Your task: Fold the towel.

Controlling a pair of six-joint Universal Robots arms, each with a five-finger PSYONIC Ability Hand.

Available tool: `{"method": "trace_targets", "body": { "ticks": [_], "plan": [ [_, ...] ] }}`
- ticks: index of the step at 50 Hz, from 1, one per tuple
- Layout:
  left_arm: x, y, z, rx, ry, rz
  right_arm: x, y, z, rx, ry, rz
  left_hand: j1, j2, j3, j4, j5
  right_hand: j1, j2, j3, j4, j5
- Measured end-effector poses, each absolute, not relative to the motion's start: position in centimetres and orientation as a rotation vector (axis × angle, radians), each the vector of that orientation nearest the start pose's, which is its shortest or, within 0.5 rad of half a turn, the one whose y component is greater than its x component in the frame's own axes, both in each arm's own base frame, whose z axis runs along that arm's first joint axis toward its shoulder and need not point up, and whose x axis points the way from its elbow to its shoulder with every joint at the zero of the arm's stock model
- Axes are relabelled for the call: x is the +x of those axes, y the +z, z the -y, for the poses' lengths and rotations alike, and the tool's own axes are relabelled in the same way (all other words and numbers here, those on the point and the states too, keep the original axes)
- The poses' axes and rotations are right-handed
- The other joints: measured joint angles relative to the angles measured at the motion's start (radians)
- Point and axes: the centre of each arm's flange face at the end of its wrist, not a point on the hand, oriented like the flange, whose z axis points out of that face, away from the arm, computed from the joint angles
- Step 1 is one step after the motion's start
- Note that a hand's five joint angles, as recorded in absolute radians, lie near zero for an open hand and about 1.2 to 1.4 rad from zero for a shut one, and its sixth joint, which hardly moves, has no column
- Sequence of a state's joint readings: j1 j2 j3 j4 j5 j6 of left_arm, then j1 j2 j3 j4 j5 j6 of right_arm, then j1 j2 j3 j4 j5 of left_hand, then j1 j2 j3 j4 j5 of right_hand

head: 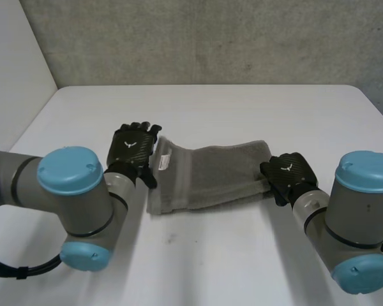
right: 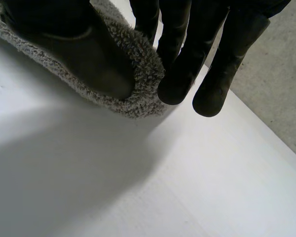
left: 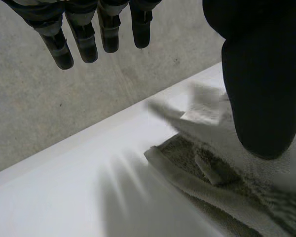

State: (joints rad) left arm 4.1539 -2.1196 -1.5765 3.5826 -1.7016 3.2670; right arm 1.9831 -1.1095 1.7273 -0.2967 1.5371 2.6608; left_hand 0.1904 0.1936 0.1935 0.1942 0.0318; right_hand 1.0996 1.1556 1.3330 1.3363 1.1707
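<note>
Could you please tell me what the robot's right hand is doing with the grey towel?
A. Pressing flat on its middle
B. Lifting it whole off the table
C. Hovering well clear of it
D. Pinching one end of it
D: in the right wrist view the right hand has its thumb on top of the end of the towel and its fingers closed against the towel's other side, pinching it.

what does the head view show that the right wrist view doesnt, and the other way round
Head view adds: the whole folded towel, its white label, and the left hand, fingers straight, at the label end. Right wrist view adds: the right hand close up, thumb on one face of the towel's edge and fingers on the other, pinching it. Both: the towel, the right hand at its end, the white table.
</note>
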Motion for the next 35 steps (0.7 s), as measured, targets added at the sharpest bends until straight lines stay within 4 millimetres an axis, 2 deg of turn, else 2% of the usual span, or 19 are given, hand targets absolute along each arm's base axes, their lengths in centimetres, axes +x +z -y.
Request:
{"method": "trace_targets", "body": {
  "ticks": [6,10,13,15,16,17,19,21,22,26,27,29,31,32,34,35],
  "plan": [
    [-29.8,16.7,25.1,0.694,-2.224,-2.391,25.5,15.0,25.9,-1.313,-1.880,-2.289,0.000,-0.003,-0.002,-0.003,0.000,0.000,0.000,0.000,0.000,0.000],
    [-29.1,17.9,24.6,0.675,-2.257,-2.369,26.4,17.4,26.7,-1.482,-2.005,-2.189,0.000,-0.005,-0.005,-0.005,0.000,0.000,0.000,0.000,0.000,0.000],
    [-28.7,18.9,24.8,0.647,-2.284,-2.345,28.6,19.0,26.6,-1.549,-2.085,-2.056,0.000,-0.006,-0.005,-0.007,0.000,0.000,0.000,0.000,0.000,0.003],
    [-28.2,19.7,25.3,0.612,-2.307,-2.320,32.1,20.1,25.5,-1.609,-2.127,-1.881,-0.002,-0.008,-0.008,-0.009,0.000,0.000,0.000,0.000,0.000,0.007],
    [-28.0,19.9,25.4,0.602,-2.312,-2.313,32.8,20.2,25.3,-1.619,-2.131,-1.849,-0.002,-0.008,-0.009,-0.009,0.000,0.000,0.000,0.000,0.000,0.008],
    [-27.7,20.3,25.8,0.580,-2.323,-2.299,35.0,20.2,24.2,-1.657,-2.123,-1.749,-0.002,-0.008,-0.008,-0.009,0.000,0.000,0.000,0.000,0.000,0.008],
    [-27.2,20.9,26.2,0.549,-2.337,-2.279,37.2,19.9,22.8,-1.706,-2.096,-1.645,-0.002,-0.008,-0.008,-0.009,0.000,0.000,0.000,0.000,0.000,0.011],
    [-26.7,21.4,26.7,0.516,-2.351,-2.257,40.3,18.3,20.0,-1.808,-2.003,-1.495,-0.002,-0.008,-0.008,-0.009,0.000,0.000,0.000,0.000,0.000,0.012],
    [-26.5,21.7,26.9,0.504,-2.357,-2.249,41.1,17.5,19.0,-1.852,-1.957,-1.449,-0.002,-0.008,-0.008,-0.009,0.000,0.000,0.000,0.000,0.000,0.012],
    [-25.9,22.1,27.4,0.472,-2.365,-2.231,42.9,13.8,15.3,-2.035,-1.759,-1.302,-0.002,-0.008,-0.008,-0.009,0.000,0.000,0.000,0.000,0.000,0.012],
    [-25.9,22.1,27.4,0.471,-2.365,-2.231,42.9,13.5,15.1,-2.049,-1.744,-1.293,-0.002,-0.008,-0.008,-0.009,0.000,0.000,0.000,0.000,0.000,0.012],
    [-25.8,22.1,27.4,0.468,-2.363,-2.231,42.9,13.1,14.6,-2.072,-1.718,-1.283,-0.004,-0.010,-0.011,-0.011,0.000,-0.216,-0.237,-0.250,-0.255,-0.251],
    [-25.8,22.1,27.4,0.470,-2.362,-2.234,42.6,14.0,15.4,-2.019,-1.753,-1.338,-0.004,-0.013,-0.013,-0.015,0.000,-0.603,-0.636,-0.629,-0.644,-0.640],
    [-25.8,22.0,27.4,0.472,-2.361,-2.234,42.5,14.2,15.6,-1.999,-1.764,-1.356,-0.005,-0.014,-0.015,-0.015,0.000,-0.689,-0.713,-0.718,-0.743,-0.739],
    [-26.0,22.0,27.4,0.479,-2.364,-2.236,41.5,16.0,17.5,-1.843,-1.833,-1.476,-0.007,-0.015,-0.016,-0.016,0.000,-0.839,-0.904,-1.028,-1.040,-1.069],
    [-26.1,22.0,27.4,0.482,-2.367,-2.235,40.9,16.9,18.4,-1.756,-1.861,-1.533,-0.007,-0.016,-0.016,-0.016,0.000,-0.856,-0.918,-1.077,-1.077,-1.110]
  ]
}}
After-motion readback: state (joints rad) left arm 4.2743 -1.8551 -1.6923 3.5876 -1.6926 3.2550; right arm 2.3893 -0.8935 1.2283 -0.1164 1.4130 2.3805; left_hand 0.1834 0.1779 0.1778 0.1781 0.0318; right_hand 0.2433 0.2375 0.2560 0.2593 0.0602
